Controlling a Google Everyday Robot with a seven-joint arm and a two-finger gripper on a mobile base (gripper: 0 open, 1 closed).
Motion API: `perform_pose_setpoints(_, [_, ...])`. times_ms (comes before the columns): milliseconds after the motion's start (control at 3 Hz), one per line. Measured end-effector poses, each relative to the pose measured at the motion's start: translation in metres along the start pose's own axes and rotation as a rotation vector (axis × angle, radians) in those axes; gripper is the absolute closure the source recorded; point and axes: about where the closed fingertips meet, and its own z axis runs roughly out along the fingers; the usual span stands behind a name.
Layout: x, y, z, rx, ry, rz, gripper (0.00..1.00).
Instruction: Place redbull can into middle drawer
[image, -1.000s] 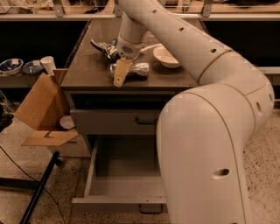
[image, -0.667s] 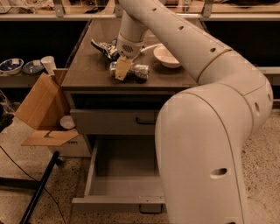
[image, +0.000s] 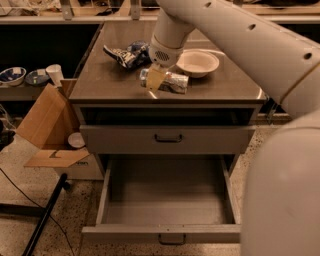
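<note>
Gripper (image: 155, 80) has shifted slightly right, now over the left end of the can (image: 174, 83), which is held sideways just above the tabletop (image: 107, 85), long axis left-right, open drawer (image: 167, 200) below; grip state: holding the can.

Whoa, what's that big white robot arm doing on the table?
The robot's gripper is down at the slim silver-and-blue metal drink can, which it holds on its side just above the dark tabletop near a crinkly blue-and-white snack bag and a white bowl. Below, the wide grey metal drawer is pulled open; the can is not in it yet.
</note>
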Motion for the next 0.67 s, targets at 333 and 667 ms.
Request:
perform_pose_setpoints(333, [0.02,0.03,-0.013,0.012,-0.008,0.026,1.0])
perform_pose_setpoints(667, [0.038,0.058,-0.012,0.015,-0.03,0.073,1.0])
